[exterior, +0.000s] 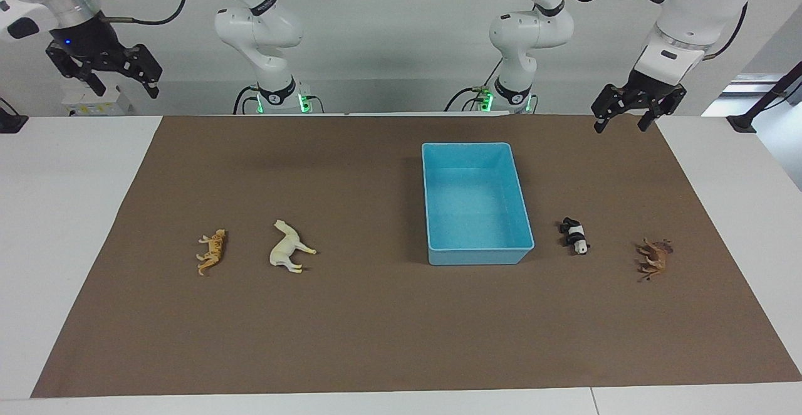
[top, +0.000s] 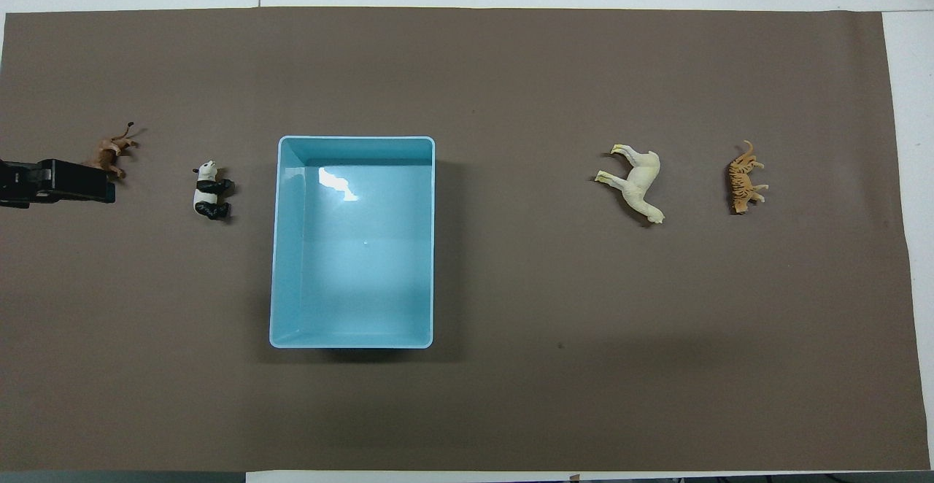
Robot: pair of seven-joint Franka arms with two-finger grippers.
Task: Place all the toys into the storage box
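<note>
The storage box (exterior: 477,205) sits empty on the brown mat (exterior: 376,327), a little toward the left arm's end of the table. All four toys lie on their sides on the mat, none in the box yet. The panda (exterior: 575,236) is just beside the box toward the left arm's end, with the brown lion-like animal (exterior: 653,258) further out that way. The white horse (exterior: 288,247) and the orange tiger (exterior: 212,251) lie toward the right arm's end, well apart from the box.

The left gripper (exterior: 631,114) hangs raised with its fingers spread and empty; in the overhead view it overlaps the lion-like animal, but the facing view shows it well above the mat's edge nearest the robots. The right gripper (exterior: 119,76) is raised past the mat's corner at its own end, fingers apart, holding nothing.

My guess at the risks: the figurines are small, flat-lying and thin-legged, so a pinch could catch only a leg or tail and let the toy twist or drop short of the box. The panda lies close to the box wall, so a descending finger might nudge the box. Nothing blocks any approach; the toys are well spaced from one another
</note>
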